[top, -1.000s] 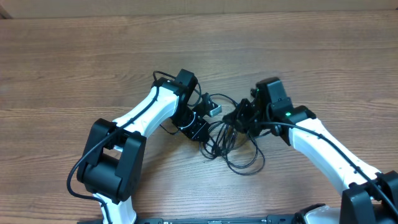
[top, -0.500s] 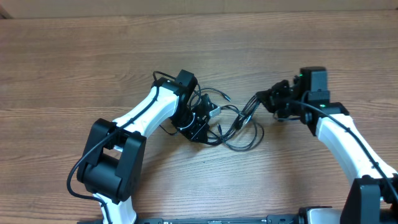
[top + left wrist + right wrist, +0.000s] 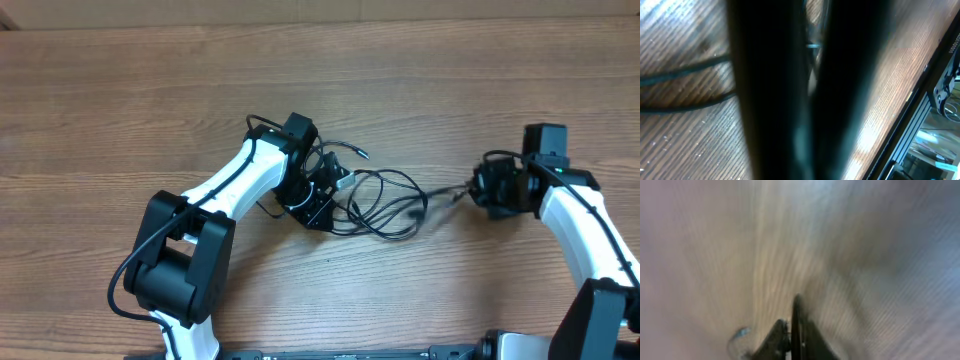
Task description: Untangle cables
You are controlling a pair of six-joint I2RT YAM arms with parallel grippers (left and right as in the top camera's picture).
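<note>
The black cables (image 3: 385,200) lie as a loose tangle of loops at the table's middle, with a silver-tipped plug (image 3: 345,178) at their left side. My left gripper (image 3: 322,200) sits on the tangle's left end, shut on the cables. In the left wrist view its dark fingers (image 3: 812,100) fill the frame, with cable strands (image 3: 685,70) on the wood beside them. My right gripper (image 3: 478,192) is right of the tangle, just starting to open on one cable stretched out toward it. In the blurred right wrist view a bit of cable (image 3: 797,305) shows left of the dark fingertips (image 3: 792,332).
The wooden table (image 3: 150,90) stretches around the arms. Its near edge with a dark metal frame (image 3: 935,90) shows in the left wrist view. The left arm's white links (image 3: 235,185) lie left of the tangle.
My right gripper has moved far to the right with one cable in it, drawing the strand out of the tangle and spreading the loops. The left gripper has stayed in place.
</note>
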